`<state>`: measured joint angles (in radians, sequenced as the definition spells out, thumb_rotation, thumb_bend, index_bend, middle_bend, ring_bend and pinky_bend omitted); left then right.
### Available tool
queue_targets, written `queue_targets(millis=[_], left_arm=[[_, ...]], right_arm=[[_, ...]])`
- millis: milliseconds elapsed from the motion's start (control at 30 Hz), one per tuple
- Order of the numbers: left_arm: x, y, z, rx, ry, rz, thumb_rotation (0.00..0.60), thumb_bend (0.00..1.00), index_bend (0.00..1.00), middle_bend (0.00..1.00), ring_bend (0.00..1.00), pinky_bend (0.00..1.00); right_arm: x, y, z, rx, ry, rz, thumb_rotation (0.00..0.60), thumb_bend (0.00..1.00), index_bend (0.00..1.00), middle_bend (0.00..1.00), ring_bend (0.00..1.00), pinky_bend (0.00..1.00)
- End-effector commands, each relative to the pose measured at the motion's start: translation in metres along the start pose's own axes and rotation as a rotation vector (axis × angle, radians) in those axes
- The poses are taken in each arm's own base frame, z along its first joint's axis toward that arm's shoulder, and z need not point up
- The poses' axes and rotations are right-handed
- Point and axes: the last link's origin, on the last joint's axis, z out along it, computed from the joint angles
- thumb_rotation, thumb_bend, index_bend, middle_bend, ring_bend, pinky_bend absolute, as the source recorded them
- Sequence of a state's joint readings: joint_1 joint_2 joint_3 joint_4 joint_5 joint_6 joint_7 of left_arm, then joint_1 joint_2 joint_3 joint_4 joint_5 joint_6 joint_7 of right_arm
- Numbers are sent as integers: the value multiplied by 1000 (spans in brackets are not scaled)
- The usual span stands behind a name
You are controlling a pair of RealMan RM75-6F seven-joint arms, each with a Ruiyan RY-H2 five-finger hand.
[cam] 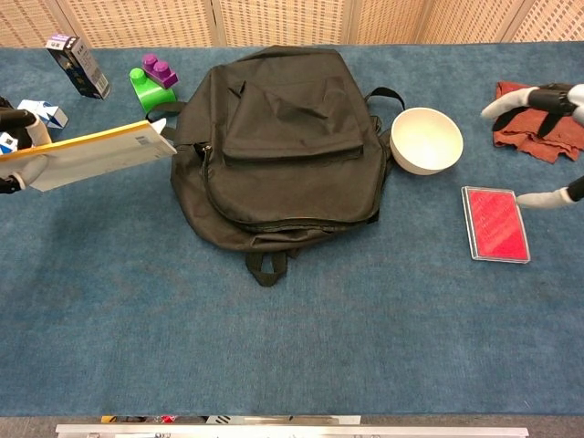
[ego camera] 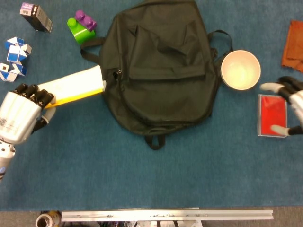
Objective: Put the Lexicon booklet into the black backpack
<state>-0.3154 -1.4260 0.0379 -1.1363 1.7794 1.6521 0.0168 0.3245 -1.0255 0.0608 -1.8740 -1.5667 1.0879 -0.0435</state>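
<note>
The black backpack [ego camera: 158,66] [cam: 283,141] lies flat in the middle of the blue table, its zip closed as far as I can tell. My left hand [ego camera: 21,116] [cam: 14,146] grips the white and yellow Lexicon booklet [ego camera: 75,85] [cam: 91,151] by one end. The booklet's far end touches or overlaps the backpack's left edge. My right hand [ego camera: 289,106] [cam: 547,137] comes in at the right edge with fingers spread over the red case [ego camera: 272,115] [cam: 495,223], holding nothing.
A cream bowl [ego camera: 240,69] [cam: 425,140] sits just right of the backpack. A rust cloth [ego camera: 293,45] [cam: 538,119] lies at the far right. At the back left are a green and purple block [ego camera: 81,26], a dark box [ego camera: 36,16] and a blue-white cube puzzle [ego camera: 14,56].
</note>
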Motion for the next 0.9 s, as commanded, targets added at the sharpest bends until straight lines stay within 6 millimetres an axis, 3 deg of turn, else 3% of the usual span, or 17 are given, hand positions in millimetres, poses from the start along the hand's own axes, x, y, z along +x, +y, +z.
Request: queue_targets(millis=[33,300,467,900], left_arm=[[2,3,-2,-22,8,-8,600,392,741,644,515,570],[3,5,-6,-51,5,-5,600,391,742,644,515,569],[4,6,-9,-52,4,2,600,391,742,645,515,568],[5,2,-9,-39,-4,2,600,391,742,645,515,568]], right_arm=[[-12,-24,27,69,-53,14,600,0,243,331,202,352],[-44,-62,72,144,-124,-6,600,0,243,331,203,355],[-59,-82,97,161,-134,-43,600,0,243,328,165,226],[-96,-120,139,203,-138,-133,600,0,243,303,144,218]])
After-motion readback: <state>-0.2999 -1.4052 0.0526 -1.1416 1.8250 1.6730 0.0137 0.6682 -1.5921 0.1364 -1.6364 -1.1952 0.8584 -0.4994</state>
